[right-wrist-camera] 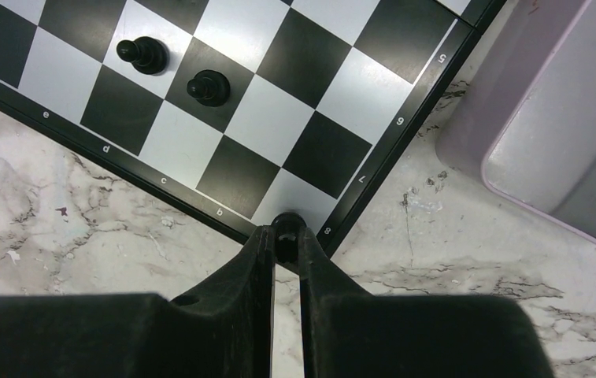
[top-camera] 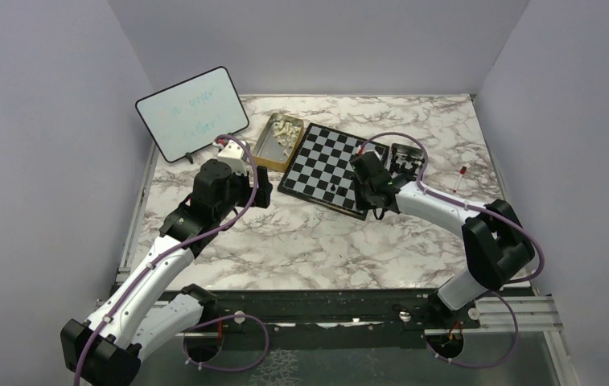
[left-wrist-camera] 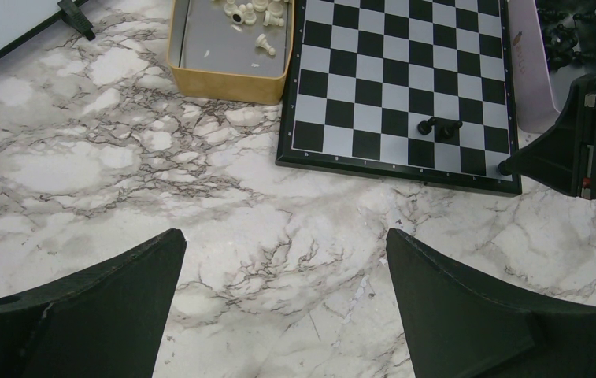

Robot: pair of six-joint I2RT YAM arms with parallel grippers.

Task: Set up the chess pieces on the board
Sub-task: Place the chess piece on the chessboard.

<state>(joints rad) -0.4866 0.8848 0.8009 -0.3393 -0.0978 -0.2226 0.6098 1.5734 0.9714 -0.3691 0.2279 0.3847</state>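
The right end effector [right-wrist-camera: 286,236] is nearly closed on a small black piece [right-wrist-camera: 288,224]. Only the piece's rounded top shows between the fingertips, so its kind cannot be told. It hangs at the near right corner of the board [right-wrist-camera: 279,118], over the corner square or the black border just outside it, beside the mark 8.

The coming move likely turns on that relation. The piece probably needs to go straight down, perhaps a touch inward, so its base lands inside the square and not on the rim. A second piece [right-wrist-camera: 208,87] and a third piece [right-wrist-camera: 143,55] stand well apart from that corner, further along the board, so the squares around the corner are free. A tray [right-wrist-camera: 531,142] lies just beside the board's right edge, leaving a narrow strip of bench [right-wrist-camera: 121,236] on that side.

The left end effector [left-wrist-camera: 286,299] has its jaws wide apart and holds nothing. It hovers over bare bench short of the board's near edge. The tin [left-wrist-camera: 231,83] of white pieces [left-wrist-camera: 263,43] lies ahead of it to the left.
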